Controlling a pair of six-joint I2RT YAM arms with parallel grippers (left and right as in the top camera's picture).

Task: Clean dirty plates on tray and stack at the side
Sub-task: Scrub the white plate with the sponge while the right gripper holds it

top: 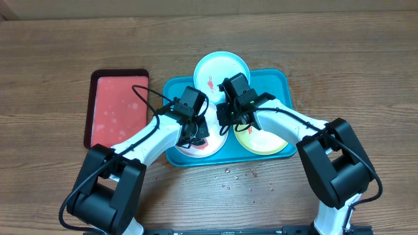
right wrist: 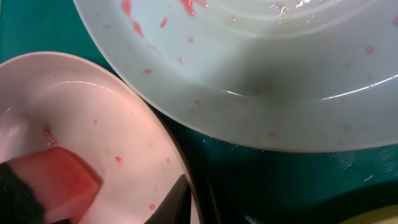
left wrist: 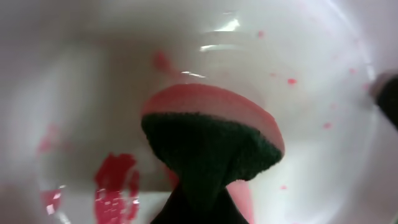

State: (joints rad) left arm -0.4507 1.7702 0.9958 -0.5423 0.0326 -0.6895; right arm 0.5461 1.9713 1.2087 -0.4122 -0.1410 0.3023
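The turquoise tray (top: pixel 277 81) holds three plates. The light blue plate (top: pixel 221 70) lies at the back, with red smears, and also shows in the right wrist view (right wrist: pixel 280 74). The yellow-green plate (top: pixel 264 142) is at the front right. The white plate (top: pixel 212 145) is at the front left. My left gripper (top: pixel 194 134) is shut on a sponge (left wrist: pixel 211 143), pink with a dark green face, pressed onto the white plate (left wrist: pixel 323 74) beside red smears. My right gripper (right wrist: pixel 193 202) is shut on the white plate's rim (right wrist: pixel 93 124), one finger inside it.
A smaller red tray (top: pixel 117 108) with a dark rim lies left of the turquoise tray. Small drops of liquid are scattered on the wooden table in front of the tray. Both arms cross over the tray's front half.
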